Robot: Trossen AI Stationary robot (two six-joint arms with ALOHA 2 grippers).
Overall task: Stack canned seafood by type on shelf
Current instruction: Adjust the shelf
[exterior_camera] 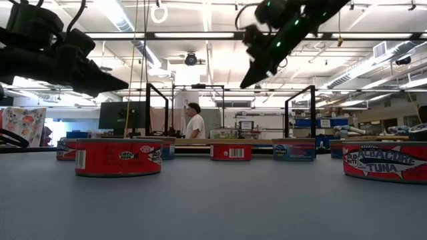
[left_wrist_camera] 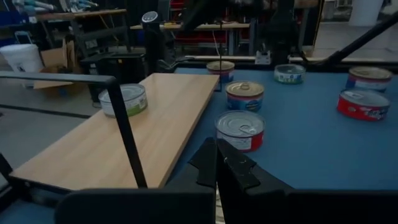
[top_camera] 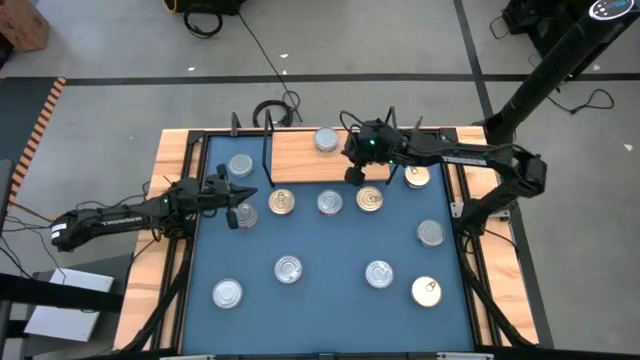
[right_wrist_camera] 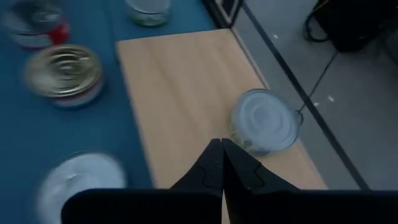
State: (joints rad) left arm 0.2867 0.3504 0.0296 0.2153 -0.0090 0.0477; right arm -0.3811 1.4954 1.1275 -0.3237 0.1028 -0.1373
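The shelf (top_camera: pixel 300 158), a light wooden board with black wire uprights, lies along the far edge of the blue mat. One silver-topped tin (top_camera: pixel 326 139) stands on it, also seen in the right wrist view (right_wrist_camera: pixel 265 121) and the left wrist view (left_wrist_camera: pixel 123 98). Several more tins of canned seafood stand on the mat, among them a gold-topped one (top_camera: pixel 369 199) and a red-sided one (exterior_camera: pixel 119 157). My right gripper (top_camera: pixel 355 173) hangs shut above the shelf's near edge, close to that tin (right_wrist_camera: pixel 222 146). My left gripper (top_camera: pixel 240 192) is shut at the mat's left side, pointing level along the shelf (left_wrist_camera: pixel 217 157).
A black wire upright (left_wrist_camera: pixel 124 130) rises at the shelf's left end, just ahead of my left gripper. A row of tins (top_camera: pixel 330 203) stands on the mat just before the shelf's near edge. More tins (top_camera: pixel 288 269) are spread over the near half. A person (exterior_camera: pixel 195 125) stands far behind the table.
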